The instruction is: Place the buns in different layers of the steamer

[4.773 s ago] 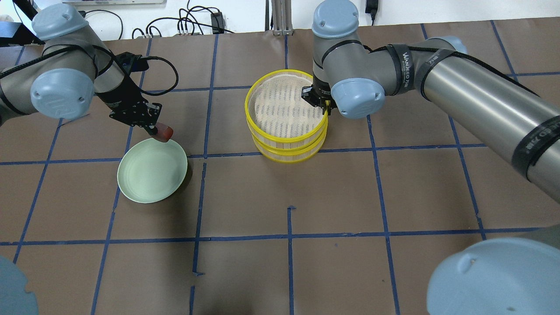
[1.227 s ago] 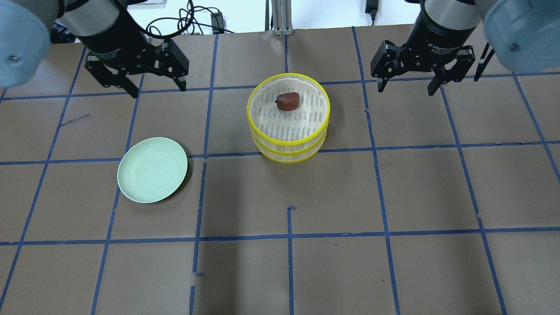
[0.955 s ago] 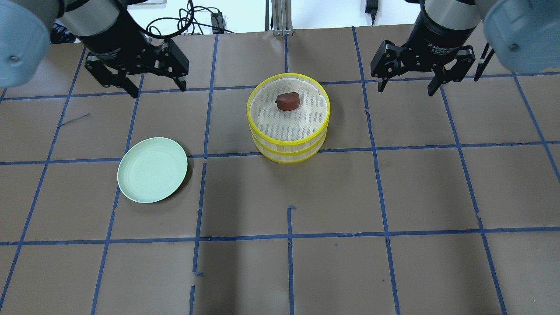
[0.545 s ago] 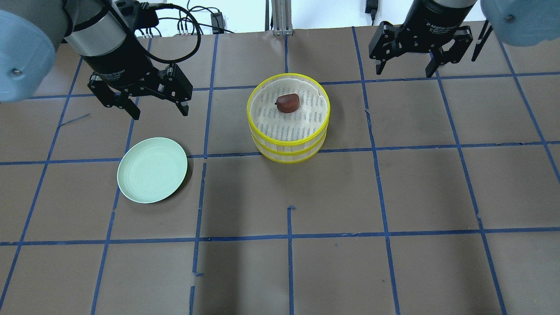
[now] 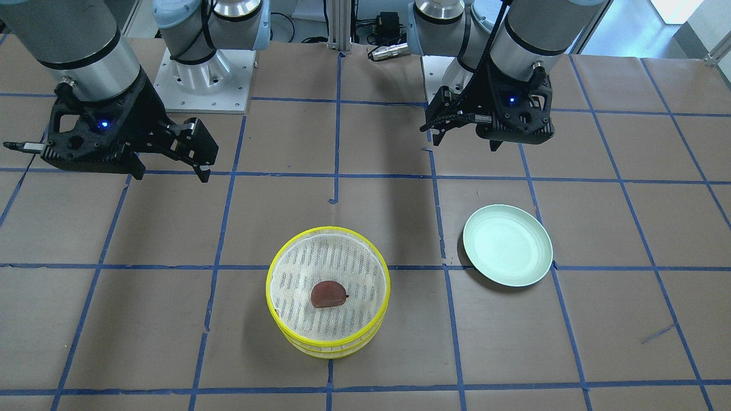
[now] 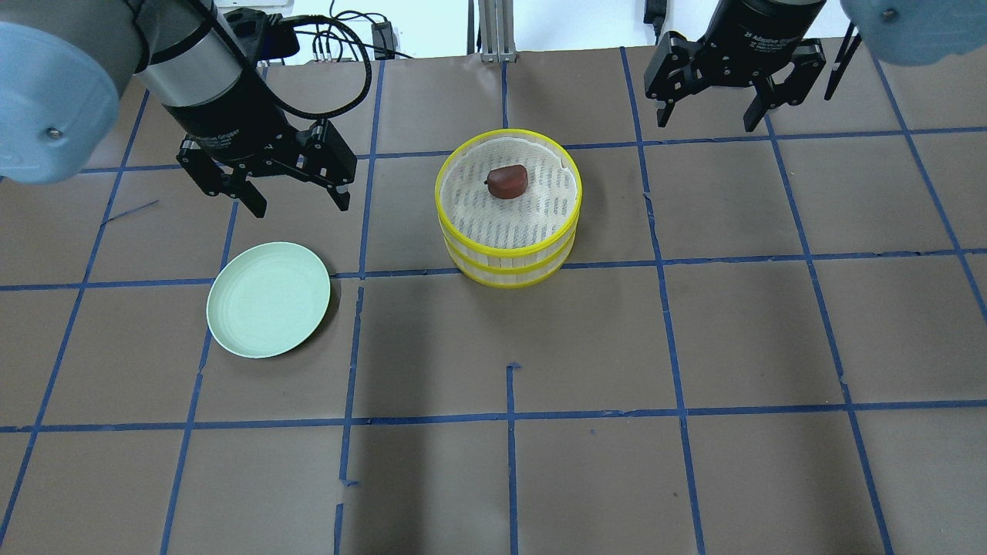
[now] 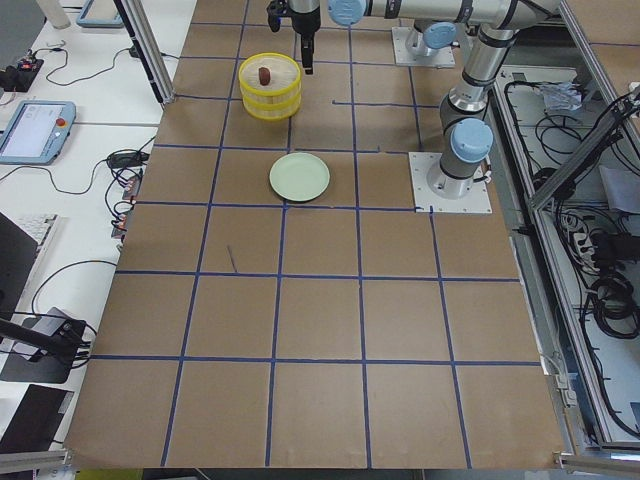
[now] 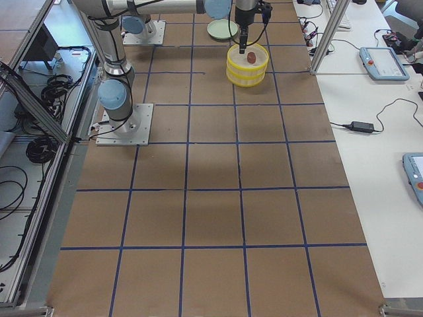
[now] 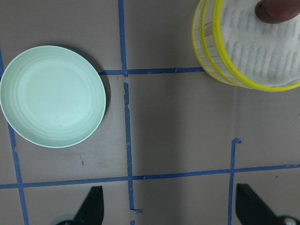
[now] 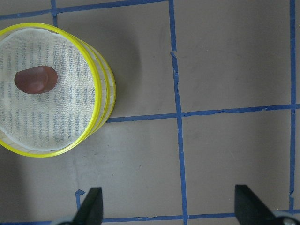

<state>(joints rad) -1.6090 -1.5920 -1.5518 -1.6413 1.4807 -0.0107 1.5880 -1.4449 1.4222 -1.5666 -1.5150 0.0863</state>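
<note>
Dark reddish-brown half-round bun (image 6: 507, 180) lies in top tray of yellow-rimmed two-tier mesh steamer (image 6: 463, 254), between grippers, touching neither. Left gripper (image 6: 299, 205), right gripper (image 6: 705, 122): jaws apart, empty. White bun unseen; you probably only retreat now.

White print reading "2F Adaptive Gripper" stands on the black cylindrical body of the right gripper (image 6: 706, 119), overhead view. Like white print on the left gripper (image 6: 301, 206), black cylindrical body; "Gripper" only partly legible.
</note>
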